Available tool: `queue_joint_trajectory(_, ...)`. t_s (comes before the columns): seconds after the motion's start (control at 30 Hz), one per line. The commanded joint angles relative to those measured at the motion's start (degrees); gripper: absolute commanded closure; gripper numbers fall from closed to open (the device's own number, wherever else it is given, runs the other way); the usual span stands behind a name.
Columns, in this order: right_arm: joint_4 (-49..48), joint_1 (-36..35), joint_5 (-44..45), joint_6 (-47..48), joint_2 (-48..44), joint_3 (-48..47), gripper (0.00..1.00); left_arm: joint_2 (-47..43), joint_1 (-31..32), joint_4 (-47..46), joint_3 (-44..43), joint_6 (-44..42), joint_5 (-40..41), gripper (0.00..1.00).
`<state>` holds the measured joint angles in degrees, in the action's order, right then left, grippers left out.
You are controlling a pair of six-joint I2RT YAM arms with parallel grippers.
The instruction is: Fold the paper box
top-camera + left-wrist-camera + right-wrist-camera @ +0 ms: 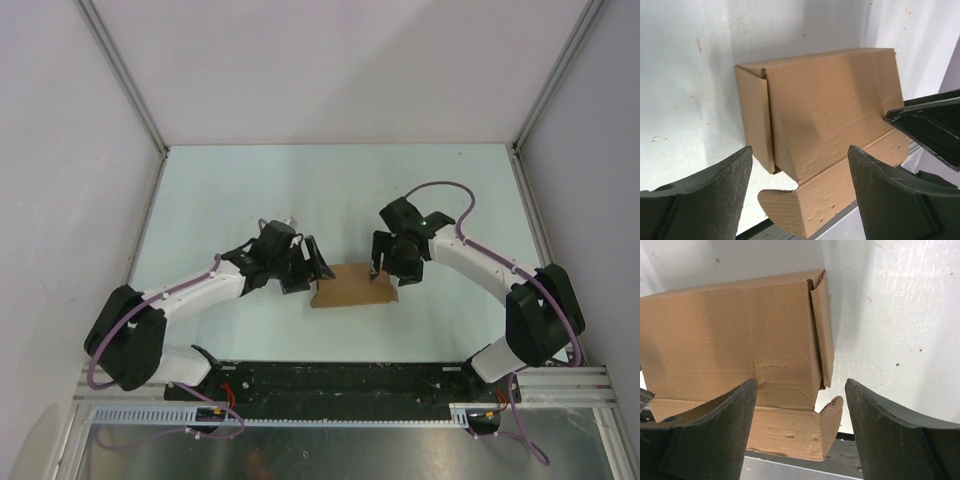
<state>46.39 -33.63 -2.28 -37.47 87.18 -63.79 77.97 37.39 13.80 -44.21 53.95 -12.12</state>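
Box (350,286): plain brown cardboard, seen as a small rectangular body, long side lying left to right.
Box position: on the table (250,190), in the middle of it, nearer the arms' side than the far side, between the two grippers.
Box top: a broad flat panel, creased and slightly dented, as shown in both wrist views.
Left end flap (756,117): folded down over the end, its lower edge standing slightly away from the body.
Right end flap (823,335): folded down likewise, with a narrow gap showing at its top corner.
Front flap (812,200): not tucked in; it is spread out from the box's lower long edge and ends in a rounded tab at each corner.
Left gripper (306,270): jaws held wide apart, nothing between them; it is placed just beside the box's left end and aimed at it.
Right gripper (390,266): jaws held wide apart, nothing gripped; it is placed at the box's right end, partly over the corner.
Contact: whether either gripper touches the cardboard cannot be told.
Cross view: one right finger (932,125) is seen in the left wrist view, over the box's top near its far end.
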Motion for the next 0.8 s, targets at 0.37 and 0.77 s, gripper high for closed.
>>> queue_joint_trajectory(0.37, -3.4, -2.5, 5.4, 1.5, -1.3, 3.2, 0.24, 0.2, 1.4, -1.4, 3.0, -2.4, 4.6, 0.18)
queue_joint_trajectory(0.77, -6.6, -2.4, 6.0, 1.4, -1.5, 6.1, 0.24, 1.0, 2.5, -1.4, 4.0, -2.8, 6.2, 0.26)
